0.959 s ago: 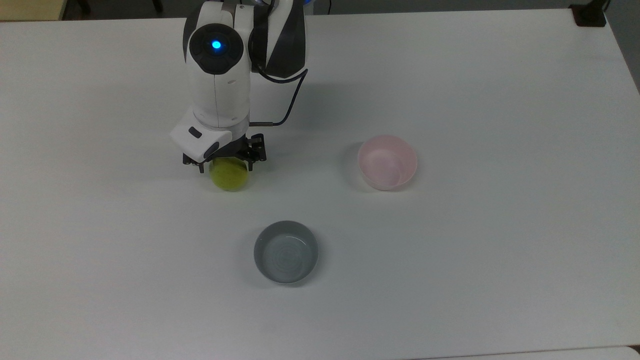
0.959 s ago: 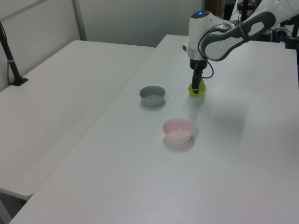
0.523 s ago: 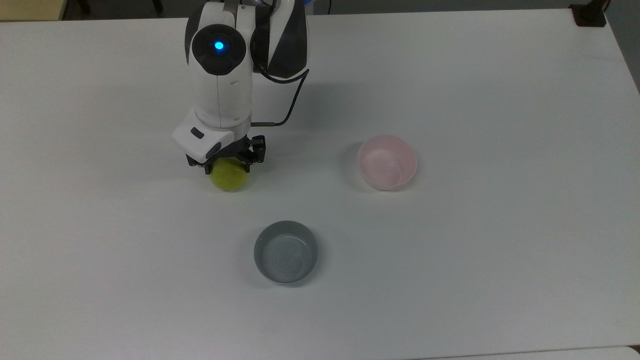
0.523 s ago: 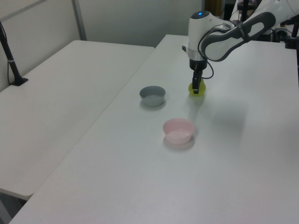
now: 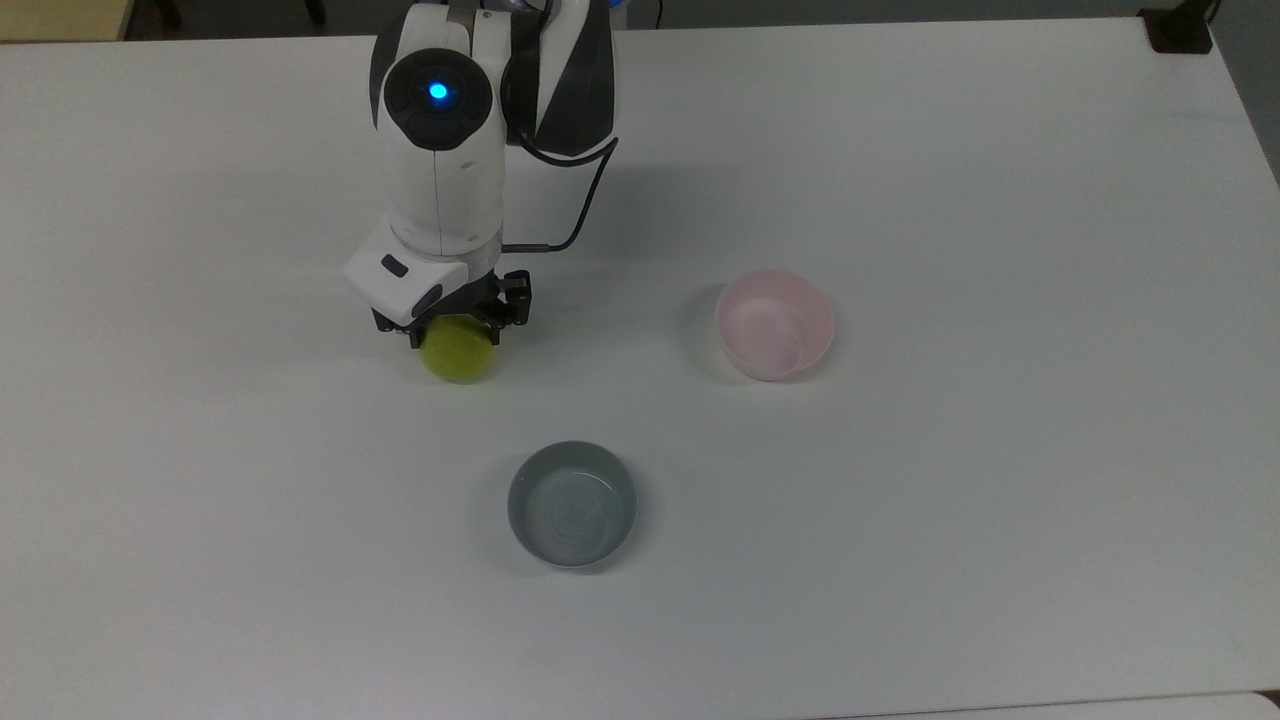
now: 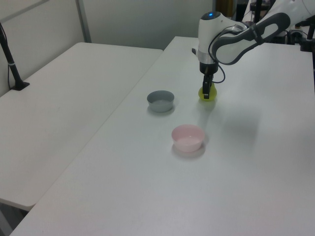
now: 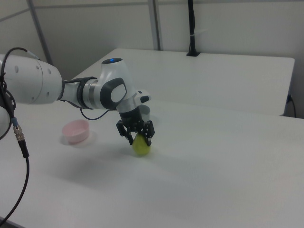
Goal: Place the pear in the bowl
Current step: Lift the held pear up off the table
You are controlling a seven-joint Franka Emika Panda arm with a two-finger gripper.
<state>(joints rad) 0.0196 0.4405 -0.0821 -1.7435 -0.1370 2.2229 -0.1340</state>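
Note:
The yellow-green pear (image 5: 458, 358) sits low on the white table (image 5: 900, 500), toward the top view's left. My gripper (image 5: 452, 335) comes down over it from above, its black fingers pressed to either side of the fruit's upper part. In the right view the gripper (image 7: 138, 138) straddles the pear (image 7: 141, 146), whose bottom is at the tabletop. The pale pink bowl (image 5: 775, 322) stands empty well off to the top view's right; in the left view the bowl (image 6: 187, 137) is nearer the camera than the pear (image 6: 207, 96).
An empty grey bowl (image 5: 572, 504) stands below and right of the pear in the top view. A black cable (image 5: 575, 215) loops off the wrist. A second white table (image 6: 59, 98) adjoins on the left view's left.
The wrist has stayed nearly still. Pear and bowls stay where they were.

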